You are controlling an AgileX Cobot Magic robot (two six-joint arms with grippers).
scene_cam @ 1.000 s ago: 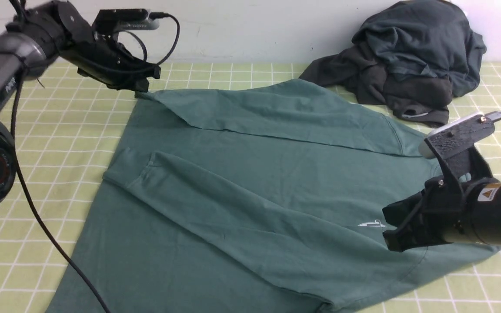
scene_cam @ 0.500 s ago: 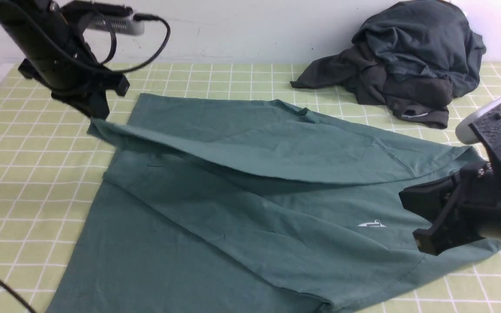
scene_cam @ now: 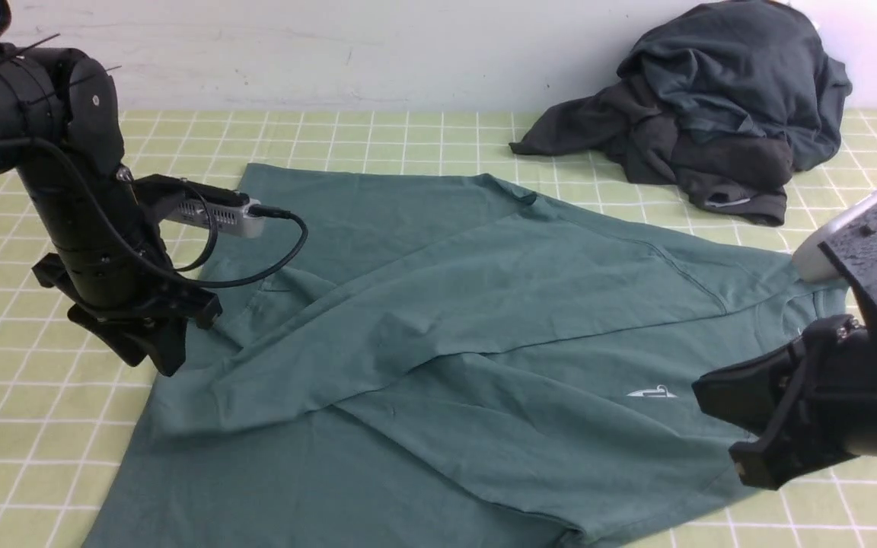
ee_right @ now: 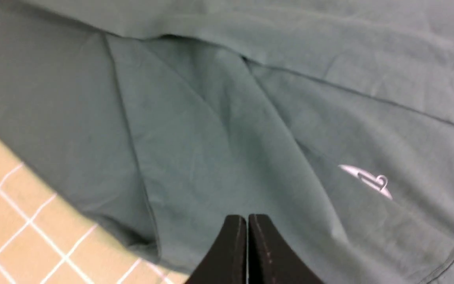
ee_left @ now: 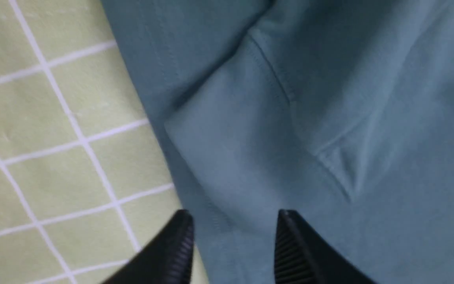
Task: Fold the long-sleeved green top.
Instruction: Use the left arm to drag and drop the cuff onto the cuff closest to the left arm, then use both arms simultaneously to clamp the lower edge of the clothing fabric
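Observation:
The green long-sleeved top point(scene_cam: 484, 320) lies spread over the checked cloth, its white chest logo point(scene_cam: 652, 393) facing up. One long sleeve point(scene_cam: 317, 358) lies slanted across the body, with its cuff end near the top's left edge. My left gripper point(scene_cam: 167, 364) hangs just above that edge, open, with nothing held. In the left wrist view the left gripper point(ee_left: 235, 215) stands apart over the top's fabric point(ee_left: 290, 138). My right gripper point(scene_cam: 720, 426) hovers near the logo, shut and empty; in the right wrist view its jaws point(ee_right: 247, 217) touch above the top point(ee_right: 211, 138).
A heap of dark charcoal and slate-blue garments point(scene_cam: 712, 99) sits at the back right, near the wall. The yellow-green checked tablecloth point(scene_cam: 27, 426) shows around the top. A cable point(scene_cam: 256, 259) loops from the left wrist camera over the top's left part.
The left gripper carried the sleeve from the back left forward and down across the body, then opened and let it go. The right arm drifted slightly right and higher.

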